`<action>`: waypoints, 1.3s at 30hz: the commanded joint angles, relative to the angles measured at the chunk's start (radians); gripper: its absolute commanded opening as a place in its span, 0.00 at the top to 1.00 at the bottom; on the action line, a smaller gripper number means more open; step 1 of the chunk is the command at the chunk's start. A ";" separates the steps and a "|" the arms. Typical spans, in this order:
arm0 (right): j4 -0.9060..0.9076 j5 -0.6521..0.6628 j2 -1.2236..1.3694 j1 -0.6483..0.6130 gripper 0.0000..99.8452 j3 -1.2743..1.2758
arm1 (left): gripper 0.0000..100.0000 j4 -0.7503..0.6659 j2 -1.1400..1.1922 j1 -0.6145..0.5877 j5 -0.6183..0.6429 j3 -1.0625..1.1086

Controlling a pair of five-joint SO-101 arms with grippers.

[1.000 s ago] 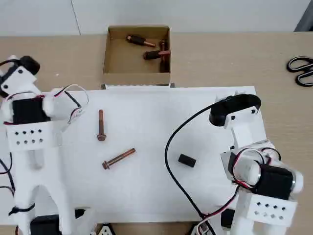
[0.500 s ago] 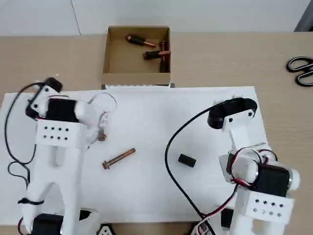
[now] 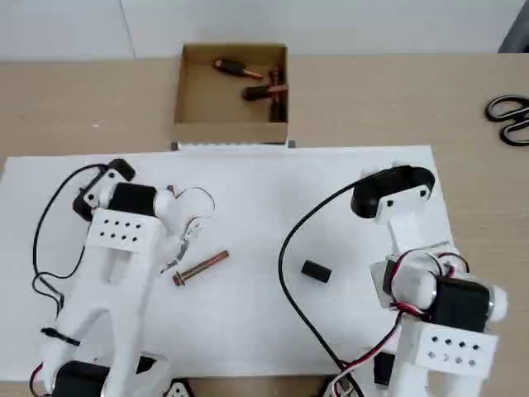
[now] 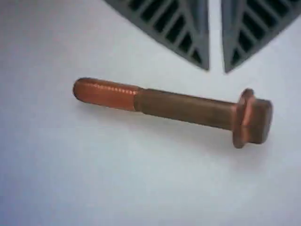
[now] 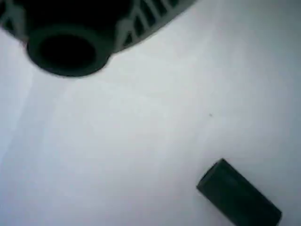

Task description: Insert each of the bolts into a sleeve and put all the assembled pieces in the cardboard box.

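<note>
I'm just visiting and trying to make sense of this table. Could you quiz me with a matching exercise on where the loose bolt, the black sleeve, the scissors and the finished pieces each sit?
Things:
1. loose bolt
2. black sleeve
3. scissors
4. assembled pieces

Places:
A. inside the cardboard box
B. on the white sheet, right beside the left arm
C. on the bare wooden table, off the sheet
D. on the white sheet, toward the right arm

Pairs: 1-B, 2-D, 3-C, 4-A

Bolt's [image 3: 201,267] shank side free; cable [image 3: 283,248] lies btwn it & sleeve [image 3: 316,270].
</note>
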 commanded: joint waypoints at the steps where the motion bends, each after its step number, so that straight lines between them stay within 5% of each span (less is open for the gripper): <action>1: -0.013 -0.005 -0.008 0.010 1.00 -0.006 | 0.94 -0.055 -0.003 0.008 -0.012 0.054; 7: -0.013 -0.008 -0.004 0.008 1.00 -0.006 | 0.79 -0.123 -0.003 0.008 -0.081 0.168; 29: -0.015 -0.011 -0.004 0.005 1.00 -0.006 | 0.79 -0.203 -0.003 0.143 -0.078 0.219; 39: -0.015 -0.011 -0.004 0.005 1.00 -0.006 | 0.79 -0.356 -0.003 0.141 -0.084 0.369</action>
